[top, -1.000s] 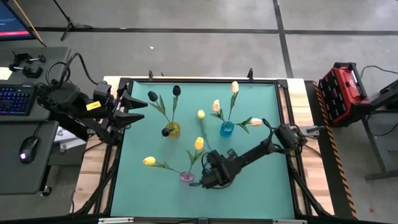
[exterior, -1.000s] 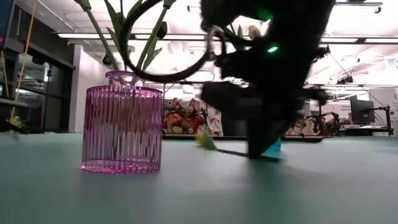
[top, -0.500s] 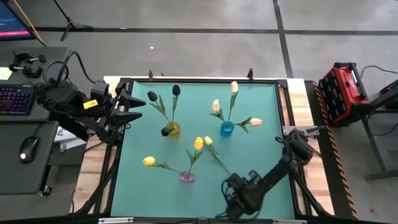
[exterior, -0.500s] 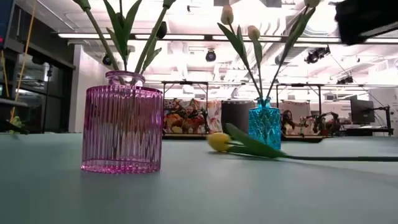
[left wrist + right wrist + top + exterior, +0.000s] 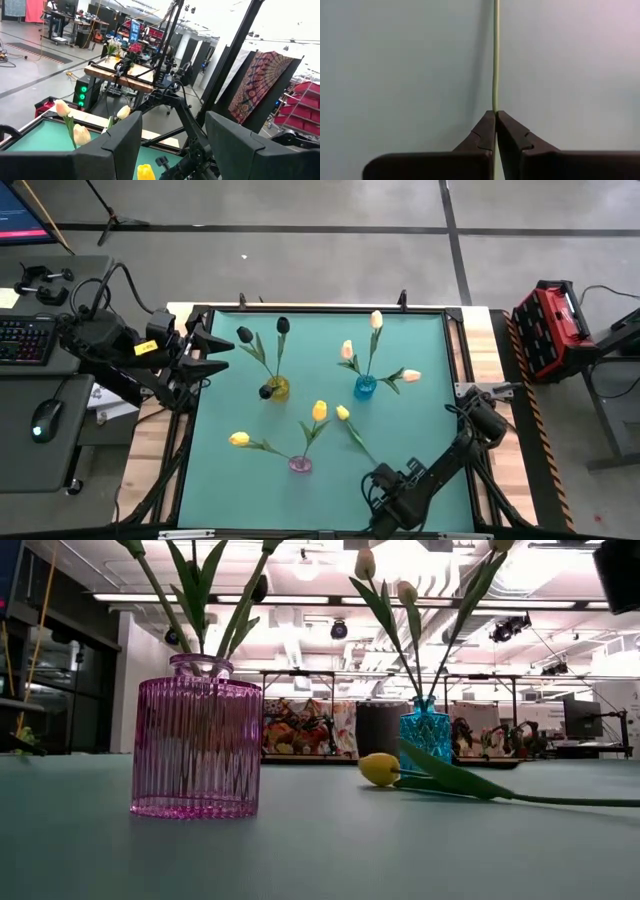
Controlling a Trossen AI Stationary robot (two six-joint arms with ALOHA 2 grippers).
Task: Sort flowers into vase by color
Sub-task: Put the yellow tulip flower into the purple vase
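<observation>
A: Flower position?
B: The yellow tulip lies flat on the green mat, between the pink vase and blue vase. The right gripper is clenched on its stem end, near the mat's front edge.
A: Left arm?
B: The left gripper waits at the mat's left edge, fingers apart, grasping nothing.
A: Surroundings?
B: A wooden table, grey floor, a red case and a keyboard.

We see two dark, jointed arms; the left arm carries a small yellow label and black cables. The right claw has dark brown fingers with notched inner edges.
</observation>
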